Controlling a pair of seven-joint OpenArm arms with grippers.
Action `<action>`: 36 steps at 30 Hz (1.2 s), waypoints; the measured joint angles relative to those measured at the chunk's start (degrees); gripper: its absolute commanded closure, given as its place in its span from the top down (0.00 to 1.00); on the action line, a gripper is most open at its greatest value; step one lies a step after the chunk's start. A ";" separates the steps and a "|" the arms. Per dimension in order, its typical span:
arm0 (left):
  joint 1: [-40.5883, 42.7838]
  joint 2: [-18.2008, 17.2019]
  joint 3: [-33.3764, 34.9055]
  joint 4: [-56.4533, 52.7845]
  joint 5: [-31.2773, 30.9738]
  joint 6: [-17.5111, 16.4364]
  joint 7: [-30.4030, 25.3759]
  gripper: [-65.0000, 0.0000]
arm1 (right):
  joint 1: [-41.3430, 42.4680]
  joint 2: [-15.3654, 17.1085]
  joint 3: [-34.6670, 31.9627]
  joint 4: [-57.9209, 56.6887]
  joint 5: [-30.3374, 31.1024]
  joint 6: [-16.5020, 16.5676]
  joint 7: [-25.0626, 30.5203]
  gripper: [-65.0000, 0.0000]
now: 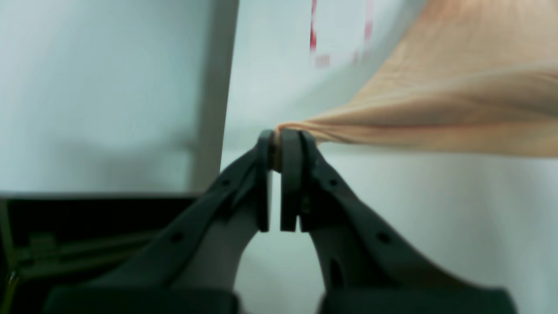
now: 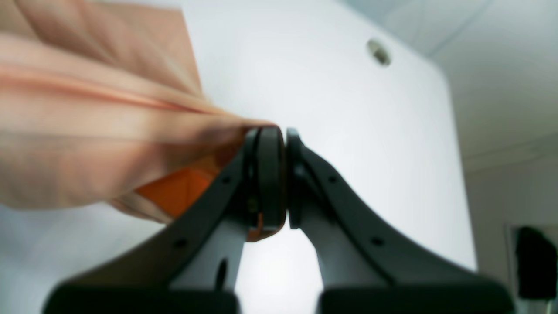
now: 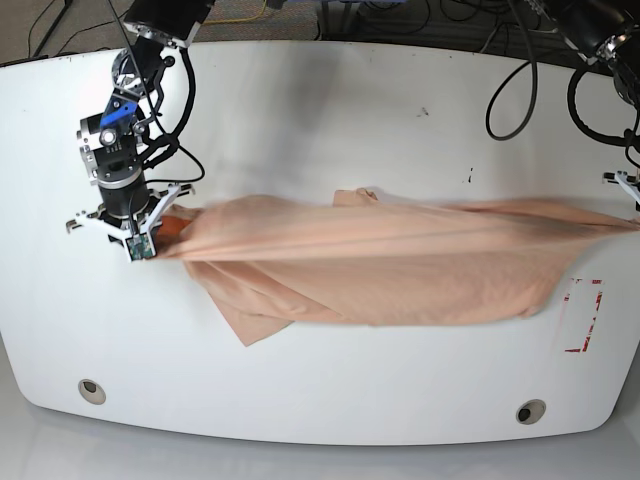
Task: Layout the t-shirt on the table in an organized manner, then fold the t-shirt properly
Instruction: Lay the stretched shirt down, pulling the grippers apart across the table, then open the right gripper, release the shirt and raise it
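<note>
Your left gripper (image 1: 279,139) is clamped on one pinched edge of the t-shirt (image 3: 380,275), and your right gripper (image 2: 279,131) is clamped on the opposite edge. You have the shirt stretched taut between them across the middle of the table (image 3: 320,130), its lower folds sagging onto the white top near the red rectangle (image 3: 583,315).

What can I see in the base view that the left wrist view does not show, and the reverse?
Only the base view shows the right gripper pinching the other end, the peach cotton t-shirt stretched full length, and a round grommet hole. Only the left wrist view shows the left gripper shut on a bunched tip of fabric. Both show the shirt, the glossy white table and the red-marked rectangle.
</note>
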 measured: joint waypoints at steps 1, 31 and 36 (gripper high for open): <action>1.11 0.13 -0.42 0.20 -0.42 -0.17 -0.42 0.00 | -1.03 -0.48 0.31 0.46 0.09 0.02 0.04 0.00; 20.15 3.69 -5.44 0.22 0.33 -0.04 -7.85 0.17 | -17.14 -6.03 0.96 1.66 0.00 0.13 0.42 0.37; 20.68 3.56 -5.44 0.22 0.68 -0.02 -7.98 0.56 | -17.64 -7.78 1.11 1.66 0.07 0.00 0.37 0.77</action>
